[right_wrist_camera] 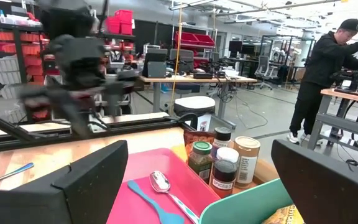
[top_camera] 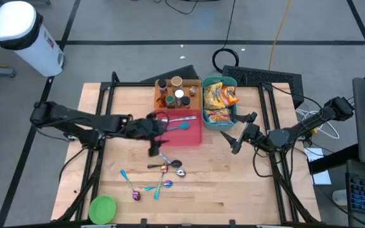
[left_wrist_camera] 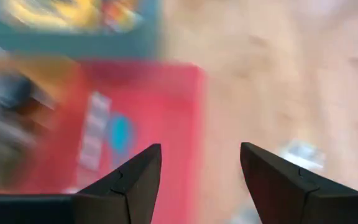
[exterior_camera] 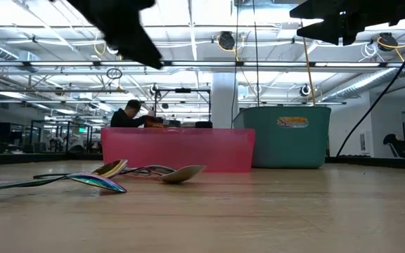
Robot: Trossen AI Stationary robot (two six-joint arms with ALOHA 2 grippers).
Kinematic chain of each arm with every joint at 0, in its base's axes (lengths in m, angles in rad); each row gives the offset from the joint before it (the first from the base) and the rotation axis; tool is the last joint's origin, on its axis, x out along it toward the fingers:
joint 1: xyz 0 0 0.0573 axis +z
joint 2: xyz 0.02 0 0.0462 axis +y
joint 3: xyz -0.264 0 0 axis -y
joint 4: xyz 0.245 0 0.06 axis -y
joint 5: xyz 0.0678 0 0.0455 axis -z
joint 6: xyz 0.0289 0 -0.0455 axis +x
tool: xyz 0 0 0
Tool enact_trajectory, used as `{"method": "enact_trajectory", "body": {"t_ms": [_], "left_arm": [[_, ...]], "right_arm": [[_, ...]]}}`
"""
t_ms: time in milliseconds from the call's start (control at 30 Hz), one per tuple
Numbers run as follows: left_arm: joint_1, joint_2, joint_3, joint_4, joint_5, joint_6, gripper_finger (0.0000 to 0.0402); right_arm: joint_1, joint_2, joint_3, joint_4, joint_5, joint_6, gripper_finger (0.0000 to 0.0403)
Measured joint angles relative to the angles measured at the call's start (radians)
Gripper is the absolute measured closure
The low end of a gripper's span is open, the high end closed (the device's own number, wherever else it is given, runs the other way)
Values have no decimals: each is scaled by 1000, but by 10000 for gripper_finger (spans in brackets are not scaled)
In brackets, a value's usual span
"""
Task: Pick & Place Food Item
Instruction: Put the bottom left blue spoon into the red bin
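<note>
While lying in the teal bin (top_camera: 235,83) at the table's far side, touched by neither gripper: yellow snack bags (top_camera: 219,101). Just beside the bin: red tray (top_camera: 194,135) with 2 spoons (top_camera: 181,121) in it, and a box of spice jars (top_camera: 175,92) behind the tray. Over the tray's near left corner: left gripper (left_wrist_camera: 201,149), fingers partly apart, holding nothing. Near the bin's right side, above the table: right gripper (top_camera: 233,140), fingers spread wide, empty. Nearer the front: loose spoons (top_camera: 163,170) and 1 green bowl (top_camera: 102,208).
</note>
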State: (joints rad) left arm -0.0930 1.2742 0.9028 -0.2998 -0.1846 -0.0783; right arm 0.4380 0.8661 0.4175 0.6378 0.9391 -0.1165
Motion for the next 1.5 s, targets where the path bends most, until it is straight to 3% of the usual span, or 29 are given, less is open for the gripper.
{"method": "enact_trajectory", "body": {"t_ms": [267, 367, 567, 700, 800, 1033, 1133, 1500], "left_arm": [[-203, -44, 0, -343, 336, -519, 174], [-325, -29, -16, -424, 313, -769, 174], [-562, -30, -99, -438, 153, -1376, 174], [-655, -30, -162, -443, 78, -1789, 174], [-701, -30, -221, -442, 94, -1973, 174], [-722, -30, -376, -322, 209, -2153, 174], [-710, -38, -432, -218, 201, -2138, 174], [-644, -34, -452, -139, 157, -2021, 174]], "right_arm": [[0, 0, 0, 1, -1, 30, 12], [0, 0, 0, 12, -1, 29, 12], [0, 0, 0, 22, -9, 30, 12], [0, 0, 0, 28, -52, 45, 12], [0, 0, 0, 35, -55, 49, 12], [0, 0, 0, 37, -55, 49, 12], [0, 0, 0, 39, -55, 49, 12], [0, 0, 0, 42, -54, 47, 12]]}}
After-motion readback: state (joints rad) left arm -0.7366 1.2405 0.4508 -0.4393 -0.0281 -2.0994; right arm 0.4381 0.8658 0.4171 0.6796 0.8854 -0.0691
